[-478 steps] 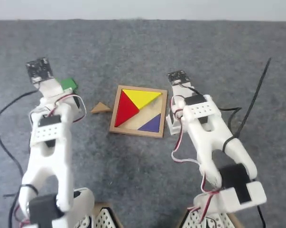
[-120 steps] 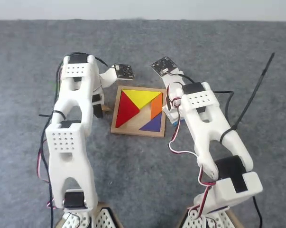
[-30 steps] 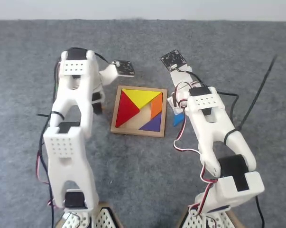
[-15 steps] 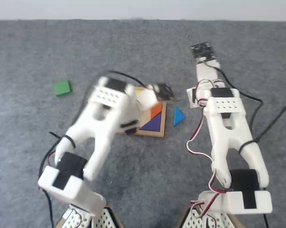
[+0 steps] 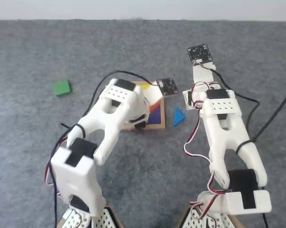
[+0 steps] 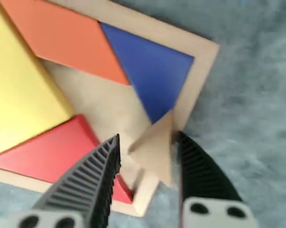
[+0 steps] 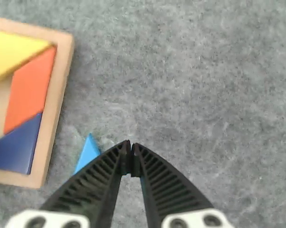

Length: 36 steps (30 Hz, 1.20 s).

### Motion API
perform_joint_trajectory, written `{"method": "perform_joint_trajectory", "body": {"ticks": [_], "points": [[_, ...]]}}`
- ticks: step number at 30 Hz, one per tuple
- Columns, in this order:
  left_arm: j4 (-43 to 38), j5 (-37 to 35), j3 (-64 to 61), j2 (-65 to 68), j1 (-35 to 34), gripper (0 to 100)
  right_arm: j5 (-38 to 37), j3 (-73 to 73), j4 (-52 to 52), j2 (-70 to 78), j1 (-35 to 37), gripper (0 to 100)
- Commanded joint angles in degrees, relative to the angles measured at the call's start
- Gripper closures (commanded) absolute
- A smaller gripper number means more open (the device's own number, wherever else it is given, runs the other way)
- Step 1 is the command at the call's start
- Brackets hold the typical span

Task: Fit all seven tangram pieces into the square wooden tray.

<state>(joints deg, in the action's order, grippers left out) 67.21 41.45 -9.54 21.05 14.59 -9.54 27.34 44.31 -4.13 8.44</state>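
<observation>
From where I stood, the left end effector (image 6: pixel 147 140) had a tan triangle (image 6: pixel 156 147) between its two black fingers (image 6: pixel 95 183), the jaws opening around the piece. It hung over a corner of the square wooden tray (image 6: pixel 202 78), the tan piece overlapping the rim beside the dark blue triangle (image 6: pixel 152 76). In the tray also lay an orange parallelogram (image 6: pixel 67 35) touching the blue one, a yellow triangle (image 6: pixel 14 95) and a red triangle (image 6: pixel 52 147), with bare wood showing between them in the middle.

The right end effector (image 7: pixel 129 147) was closed tight with nothing in it, over the grey desk (image 7: pixel 204 71) just beside a light blue triangle (image 7: pixel 88 152). That piece lay on the desk near the tray's outer edge, apart from it. On the other side of the left arm, a green square (image 5: pixel 62 88) sat alone on the desk, well apart from the tray.
</observation>
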Motion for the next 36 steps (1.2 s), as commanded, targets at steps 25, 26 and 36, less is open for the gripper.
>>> {"method": "perform_joint_trajectory", "body": {"ticks": [25, 26, 36], "points": [[7.7, -0.3, 7.0, -4.1, -11.3, 84, -1.8, 1.8, 0.0, -3.5, 6.9, 99.1], [7.7, -0.4, 5.4, -5.9, -11.3, 85, -3.0, 2.2, 0.0, -3.5, 8.5, 99.1], [-20.1, -37.6, -29.4, -39.9, -23.2, 86, -4.2, 0.6, -3.6, -1.5, 20.1, 99.1]]}}
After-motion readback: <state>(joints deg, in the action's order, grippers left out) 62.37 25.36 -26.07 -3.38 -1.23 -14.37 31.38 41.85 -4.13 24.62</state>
